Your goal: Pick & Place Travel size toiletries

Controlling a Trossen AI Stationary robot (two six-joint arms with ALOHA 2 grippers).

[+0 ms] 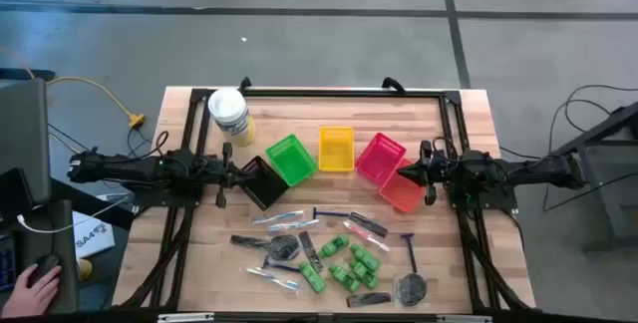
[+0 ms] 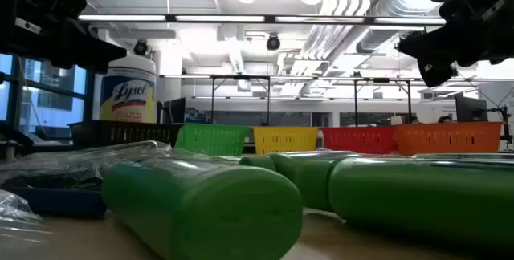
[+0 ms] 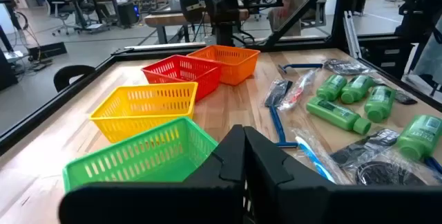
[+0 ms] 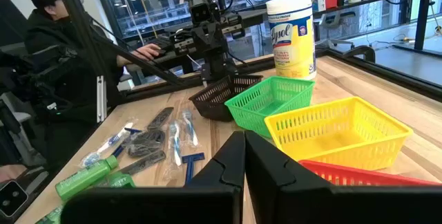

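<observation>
Toiletries: green mini bottles (image 1: 344, 268), blue-handled razors (image 1: 409, 251), clear-wrapped sticks (image 1: 279, 218), dark combs (image 1: 310, 252) and round dark packets (image 1: 411, 288) lie scattered on the near half of the wooden table (image 1: 449, 154), none in any basket.
Black basket (image 1: 261, 181): just beside the left gripper; contents cannot be told.
Green basket (image 1: 291, 158): nothing inside, next to the black one.
Yellow basket (image 1: 336, 149): nothing inside, middle of the row.
Red basket (image 1: 380, 155): nothing visible inside, touching the orange one.
Orange basket (image 1: 401, 191): nothing inside, just beside the right gripper.
White tub (image 1: 228, 114): upright with a yellow label, behind the black basket.
Left gripper (image 1: 235, 174): fingers pressed together, holding nothing, at the table's left side.
Right gripper (image 1: 417, 172): fingers pressed together, holding nothing, at the right side.
Person: a hand (image 1: 40, 283) rests off the table's left edge.
</observation>
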